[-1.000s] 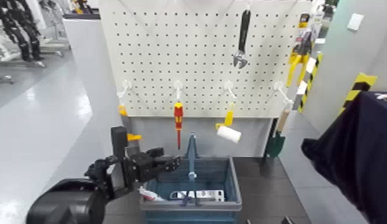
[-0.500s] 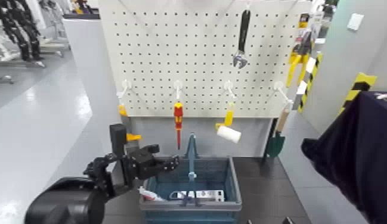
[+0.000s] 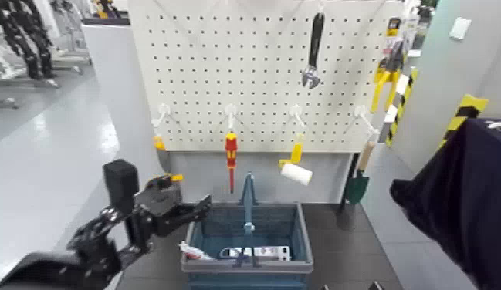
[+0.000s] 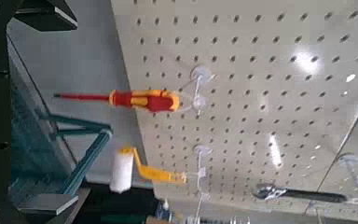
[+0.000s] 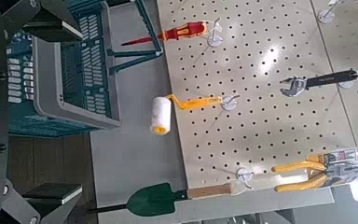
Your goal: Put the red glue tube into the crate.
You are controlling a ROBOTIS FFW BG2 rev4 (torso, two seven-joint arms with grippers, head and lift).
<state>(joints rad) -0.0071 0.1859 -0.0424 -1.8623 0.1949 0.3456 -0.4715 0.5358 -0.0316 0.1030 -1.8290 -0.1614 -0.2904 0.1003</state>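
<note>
Head view shows the left gripper (image 3: 198, 207) up in the air by the left side of the crate (image 3: 299, 266). Its fingers are wide apart and hold nothing. The red glue tube (image 3: 194, 251) lies inside the crate at its left end, next to a flat white box (image 3: 261, 253). Behind the crate, a red and yellow screwdriver (image 3: 231, 158) and a paint roller (image 3: 296, 171) hang on the white pegboard (image 3: 261, 62). The right gripper is out of sight here, and I cannot tell how its fingers are.

head: faces pegboard (image 3: 261, 73), crate (image 3: 249, 231) | wrists: sideways, share both
</note>
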